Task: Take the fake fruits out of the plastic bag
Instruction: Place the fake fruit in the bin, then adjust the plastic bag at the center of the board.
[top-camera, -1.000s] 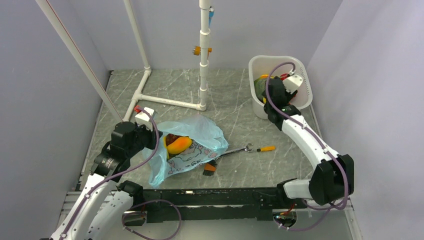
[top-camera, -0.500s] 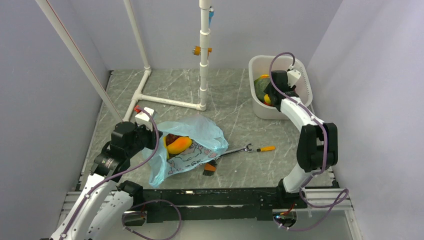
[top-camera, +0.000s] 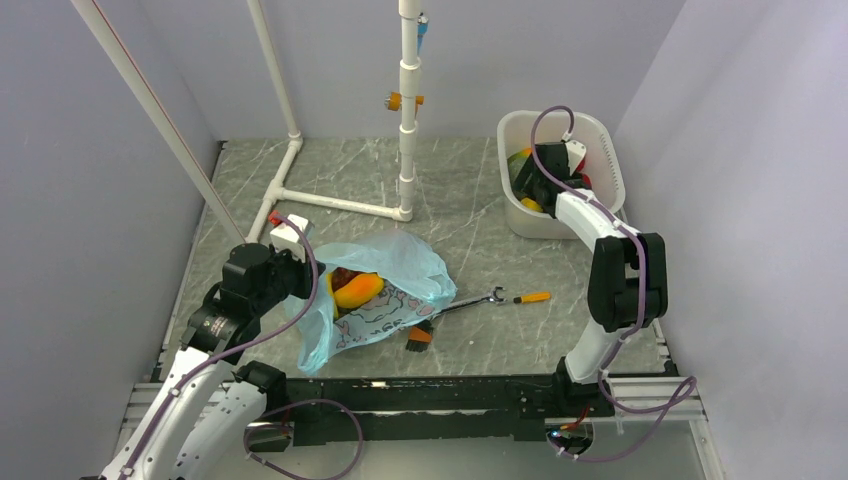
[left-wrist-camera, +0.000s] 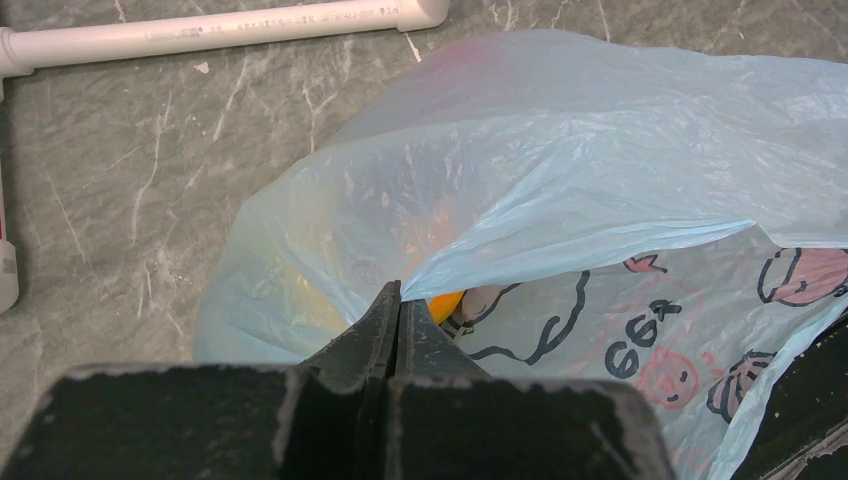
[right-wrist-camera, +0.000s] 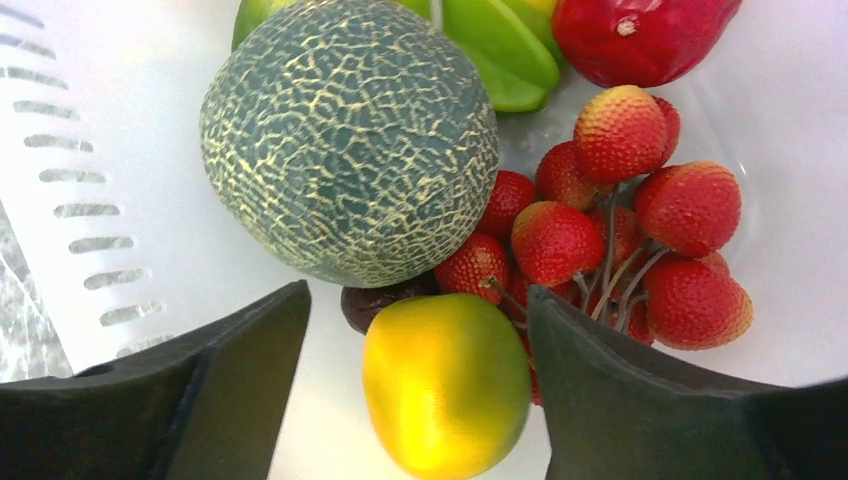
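The light-blue plastic bag (top-camera: 395, 270) lies on the table with its mouth toward my left gripper (top-camera: 303, 278). A yellow-orange mango (top-camera: 357, 290) and a dark red grape bunch (top-camera: 342, 275) show in the mouth. In the left wrist view my left gripper (left-wrist-camera: 400, 292) is shut on the bag's (left-wrist-camera: 560, 170) upper edge, with an orange fruit (left-wrist-camera: 445, 303) just behind the tips. My right gripper (top-camera: 535, 188) is down in the white tub. In the right wrist view it (right-wrist-camera: 418, 300) is open, with a yellow-green fruit (right-wrist-camera: 445, 385) lying loose between its fingers (right-wrist-camera: 250, 350).
The white perforated tub (top-camera: 512, 130) at the back right holds a dark green melon (right-wrist-camera: 350, 135), a red bumpy fruit bunch (right-wrist-camera: 620, 220), a green fruit (right-wrist-camera: 500, 50) and a red fruit (right-wrist-camera: 640, 30). A wrench (top-camera: 480, 298) lies right of the bag. A white pipe frame (top-camera: 335, 202) stands behind.
My right arm has folded up and lowered its gripper deeper into the tub. My left arm and the bag have not moved.
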